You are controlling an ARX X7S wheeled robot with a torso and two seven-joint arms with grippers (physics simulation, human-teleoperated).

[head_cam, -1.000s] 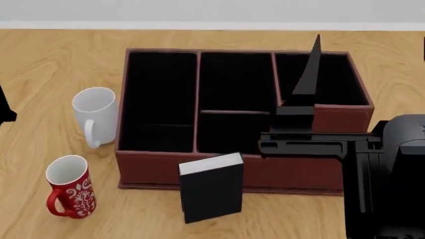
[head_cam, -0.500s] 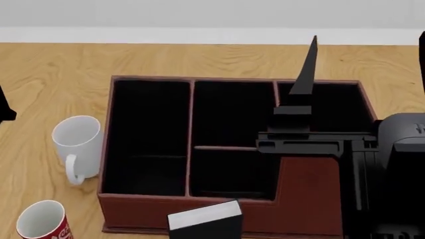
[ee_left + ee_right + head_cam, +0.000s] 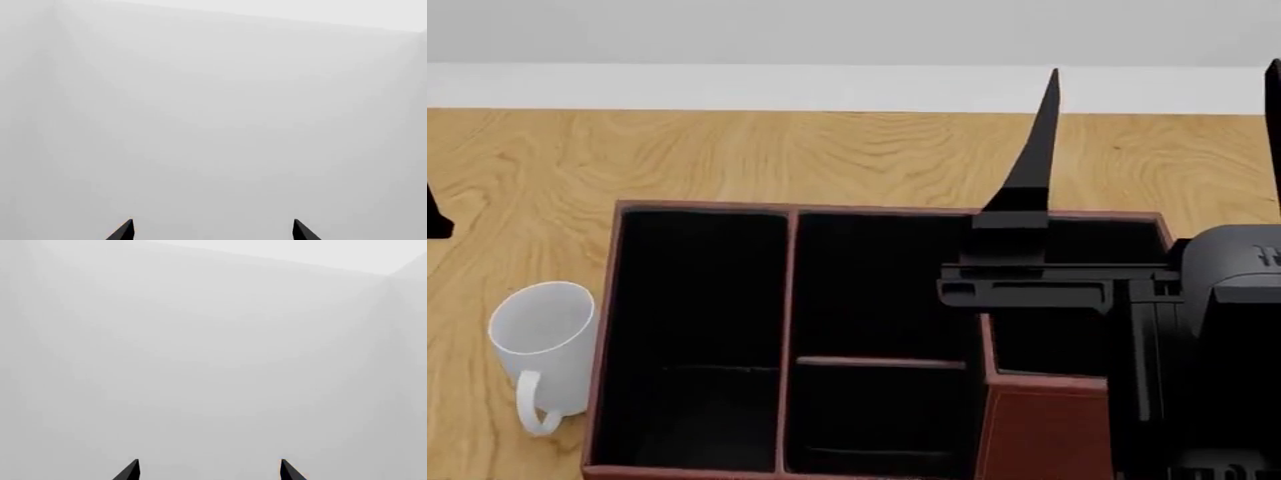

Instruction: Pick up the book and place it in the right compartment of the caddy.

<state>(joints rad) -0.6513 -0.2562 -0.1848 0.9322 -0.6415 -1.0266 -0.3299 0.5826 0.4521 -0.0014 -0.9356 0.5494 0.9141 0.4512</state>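
The book is out of view in all three views. The reddish-brown caddy [image 3: 707, 208] fills the lower half of the head view, and its black-lined right compartment [image 3: 1048, 340] lies partly behind my right arm. My right gripper [image 3: 1164, 72] is held up above the caddy's right end, open, with one black finger [image 3: 1034, 150] pointing upward. In the right wrist view the right gripper [image 3: 209, 464] has its two tips wide apart against a blank grey wall. My left gripper [image 3: 213, 224] is also open on blank wall, holding nothing.
A white mug [image 3: 545, 330] stands on the wooden table [image 3: 827, 150] just left of the caddy. A white skirting strip and grey wall run behind the table. A black part of my left arm [image 3: 434, 215] shows at the left edge.
The head view has tilted upward, so the caddy has slid down the frame. The book and the red mug have dropped out at the bottom. Both grippers stay open.
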